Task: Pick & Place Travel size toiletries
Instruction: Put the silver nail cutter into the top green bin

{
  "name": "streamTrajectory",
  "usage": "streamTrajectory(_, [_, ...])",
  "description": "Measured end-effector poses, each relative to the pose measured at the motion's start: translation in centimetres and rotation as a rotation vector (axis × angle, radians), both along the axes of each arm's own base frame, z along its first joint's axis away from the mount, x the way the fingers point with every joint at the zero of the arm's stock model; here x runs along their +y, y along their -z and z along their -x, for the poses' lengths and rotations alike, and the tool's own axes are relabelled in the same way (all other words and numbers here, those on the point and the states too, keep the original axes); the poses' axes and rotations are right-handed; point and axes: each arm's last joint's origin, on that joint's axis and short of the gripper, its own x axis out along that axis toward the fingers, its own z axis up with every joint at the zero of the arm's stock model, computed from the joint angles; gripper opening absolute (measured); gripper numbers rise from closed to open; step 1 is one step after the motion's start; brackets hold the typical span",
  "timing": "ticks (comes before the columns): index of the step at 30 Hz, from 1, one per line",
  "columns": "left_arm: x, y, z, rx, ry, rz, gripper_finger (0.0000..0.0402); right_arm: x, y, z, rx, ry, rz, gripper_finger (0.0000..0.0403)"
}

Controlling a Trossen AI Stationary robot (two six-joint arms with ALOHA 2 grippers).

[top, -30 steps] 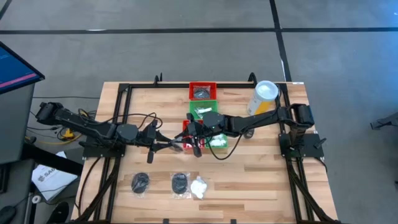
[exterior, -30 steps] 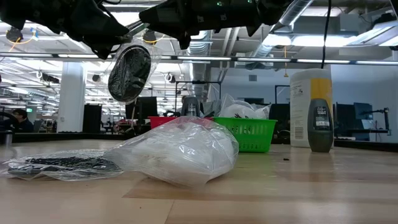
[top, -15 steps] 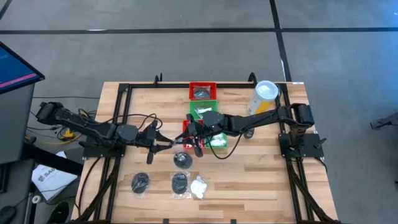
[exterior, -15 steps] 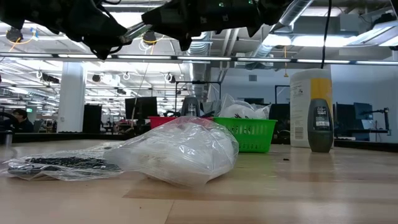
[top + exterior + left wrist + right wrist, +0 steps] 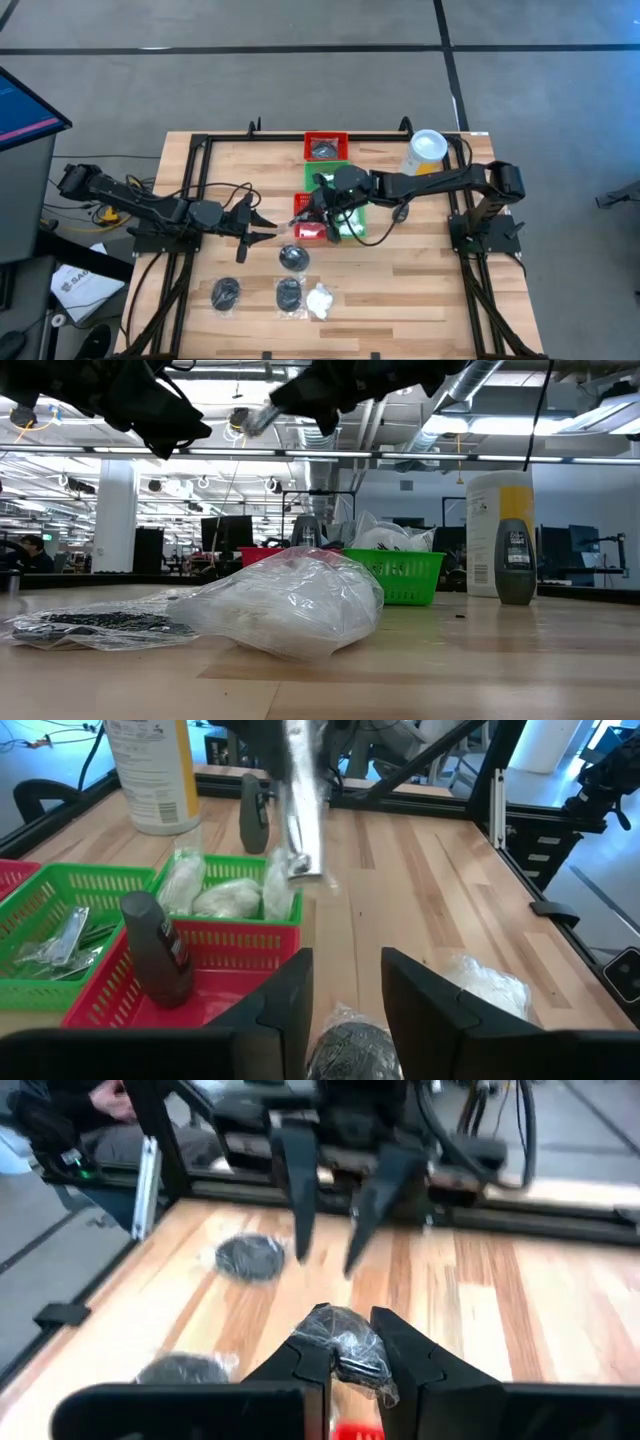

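The table point(image 5: 400, 290) is carrying a cluster of 4 trays point(image 5: 345, 165), 2 red and 2 green, at its middle. The left arm point(image 5: 140, 205) is reaching in toward the cluster from the left side, and the right arm point(image 5: 440, 182) is stretching across the cluster from the right side. The yellow canister point(image 5: 424, 156) is standing just to the right of the cluster, near the far edge, with a dark bottle point(image 5: 515, 560) standing beside it. The left gripper point(image 5: 262, 225) is hovering above bare wood just left of the cluster, its 2 fingers standing apart with nothing between them. The right gripper point(image 5: 322, 215) is hanging over the cluster's front red tray, its fingers drawn close and clamping a blurred silvery packet point(image 5: 300, 810) that is dangling below them. The white puffy packet point(image 5: 320, 299) is lying well in front of the cluster, close to the front edge. 1 disc packet point(image 5: 293, 257) is lying flat on the wood just in front of the cluster, below and between both grippers, touching neither. 2 more disc packets point(image 5: 225, 292) are lying farther in front of the cluster, in line with the puffy packet. More packets are filling the cluster's green trays.
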Motion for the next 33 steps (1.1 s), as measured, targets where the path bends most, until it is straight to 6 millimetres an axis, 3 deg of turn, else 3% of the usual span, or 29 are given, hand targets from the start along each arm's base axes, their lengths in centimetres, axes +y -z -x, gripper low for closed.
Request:
streamTrajectory(26, [0.0,0.0,0.0,-0.002,0.002,0.006,0.0106,-9.2,1.4,2.2,0.193,0.317,-0.041,0.0037])
streamTrajectory(33, [0.0,0.0,0.0,-0.002,0.003,0.006,0.0106,-11.4,4.2,3.7,0.22,0.415,-0.098,0.0037])
